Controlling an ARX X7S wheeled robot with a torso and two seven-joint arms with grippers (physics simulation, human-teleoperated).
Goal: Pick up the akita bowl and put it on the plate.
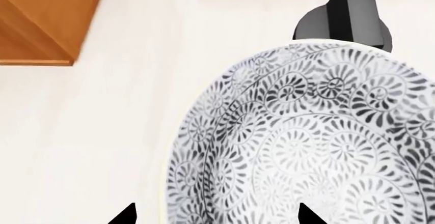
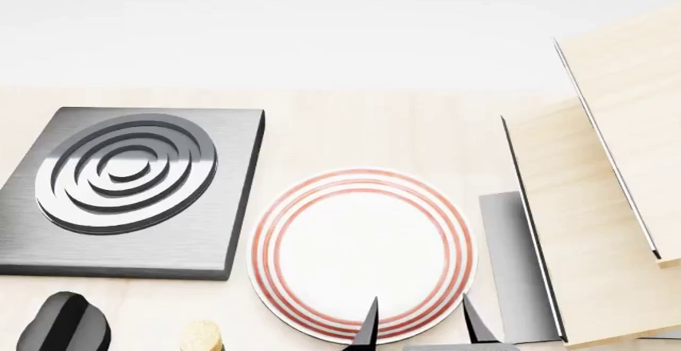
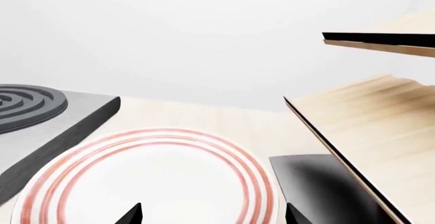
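Observation:
The akita bowl, deep and covered in a grey-and-white floral pattern, fills the left wrist view; it is out of the head view. My left gripper is open, its two black fingertips straddling the bowl's near rim without closing on it. The plate, white with thin red rings, lies on the counter right of the burner. My right gripper hovers open over the plate's near right edge with nothing between its fingers. The right wrist view shows the plate just beyond that gripper.
A square grey burner with concentric rings sits left of the plate. A dark knob-shaped object stands at the near left, seen beyond the bowl. Pale wooden shelves and a grey panel rise at the right. A brown wooden block lies nearby.

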